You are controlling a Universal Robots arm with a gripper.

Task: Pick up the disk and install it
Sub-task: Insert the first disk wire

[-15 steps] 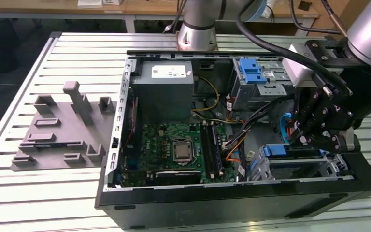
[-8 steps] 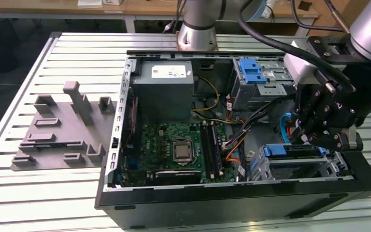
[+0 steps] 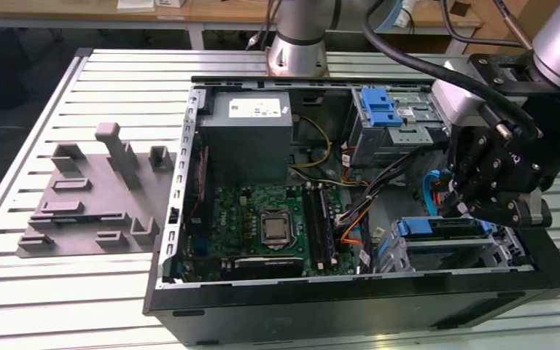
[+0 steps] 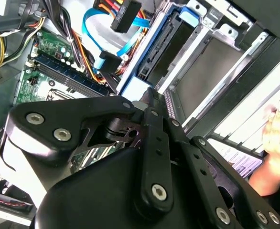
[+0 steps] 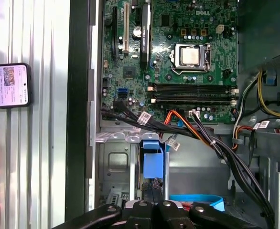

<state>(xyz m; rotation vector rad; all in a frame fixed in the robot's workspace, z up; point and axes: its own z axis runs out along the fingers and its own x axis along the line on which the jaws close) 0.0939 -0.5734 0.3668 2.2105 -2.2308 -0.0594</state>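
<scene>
A: Left end first, going by the exterior view?
B: A grey fixture block [image 3: 90, 197], well apart from the motherboard [image 3: 265, 222] on the exterior view's left, outside the computer case [image 3: 358, 299]. Irrelevant for now.
A: Moving across?
B: Next, the power supply box [image 3: 251, 127], just beside the motherboard's far edge. Then orange and black cables [image 3: 358, 215] along the motherboard's edge on the exterior view's right.
A: And the disk [image 3: 442, 227]?
B: Further to the exterior view's right of the motherboard, blue rail uppermost, apparently partway into the lower drive bay. Directly above its end farthest from the motherboard, the gripper [image 3: 475, 208]. Grip: cannot tell, pinching or slack.
A: Doing it well?
B: Probably: press straight along the bay, keep the rail level, steer clear of those cables, ease off gently at the stop.
</scene>
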